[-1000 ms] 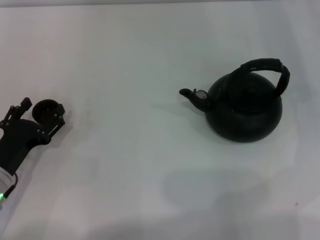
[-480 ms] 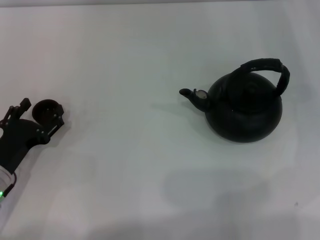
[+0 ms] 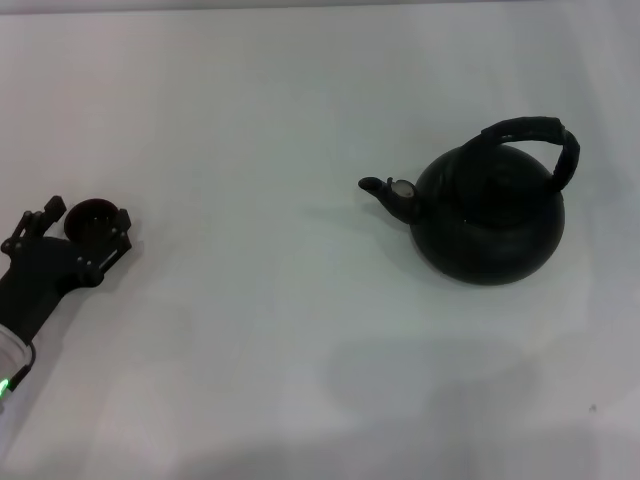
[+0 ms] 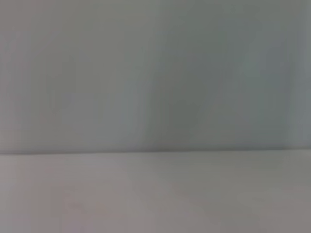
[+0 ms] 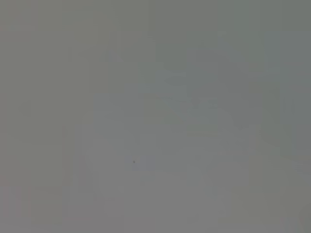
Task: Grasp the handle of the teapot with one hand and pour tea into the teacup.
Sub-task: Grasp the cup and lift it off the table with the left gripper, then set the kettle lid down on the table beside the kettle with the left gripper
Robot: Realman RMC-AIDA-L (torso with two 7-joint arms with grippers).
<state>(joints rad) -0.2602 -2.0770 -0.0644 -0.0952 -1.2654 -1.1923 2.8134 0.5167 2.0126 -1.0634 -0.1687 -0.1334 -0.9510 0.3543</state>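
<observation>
The teapot [image 3: 488, 218] is a round matte-black pot standing at the right of the white table, with its spout [image 3: 385, 192] pointing left. Its thick black arched handle [image 3: 535, 135] rises over the top, and nothing touches it. The tiny dark teacup [image 3: 90, 220] stands at the far left. My left gripper [image 3: 84, 221] sits low at the cup, open, with one finger close on each side of it. I cannot tell whether the fingers touch the cup. My right gripper is out of view. Both wrist views show only blank pale surface.
The white table [image 3: 260, 330] stretches bare between the teacup and the teapot. A faint shadow [image 3: 430, 375] lies on the table in front of the teapot.
My left arm has barely moved. The teacup and the teapot have not moved.
</observation>
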